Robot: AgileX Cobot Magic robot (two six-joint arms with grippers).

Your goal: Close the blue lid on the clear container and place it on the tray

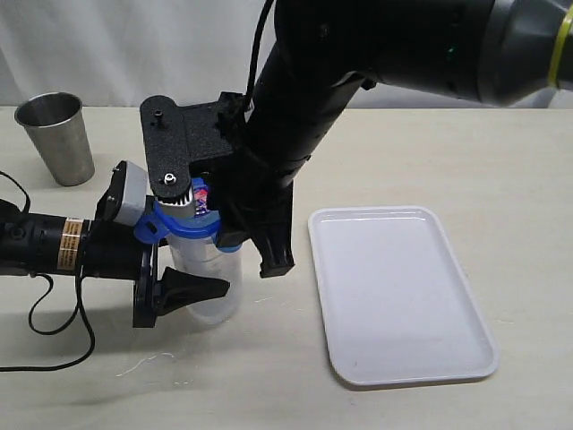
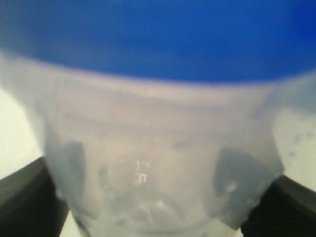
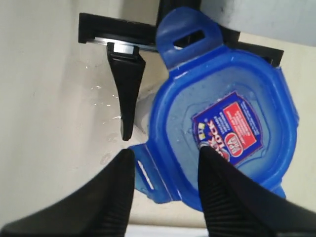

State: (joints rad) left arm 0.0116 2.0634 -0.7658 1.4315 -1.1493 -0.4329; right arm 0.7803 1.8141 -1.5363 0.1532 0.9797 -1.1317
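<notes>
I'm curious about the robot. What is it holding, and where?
The left gripper clamps the tall clear plastic container by its lower sides. The right gripper, open over the blue plastic lid, holds nothing.

Container (image 1: 219, 262) upright on the table (image 1: 269, 385), lid (image 1: 183, 228) on top of it, though whether it sits fully down is hard to tell. Tray (image 1: 403, 296) lies at three o'clock from the container, near but apart. Cup (image 1: 58, 134) stands at ten o'clock, well apart. Left gripper (image 2: 158, 197) straddles the container from nine o'clock; right gripper (image 3: 165, 153) hangs over the lid.
</notes>
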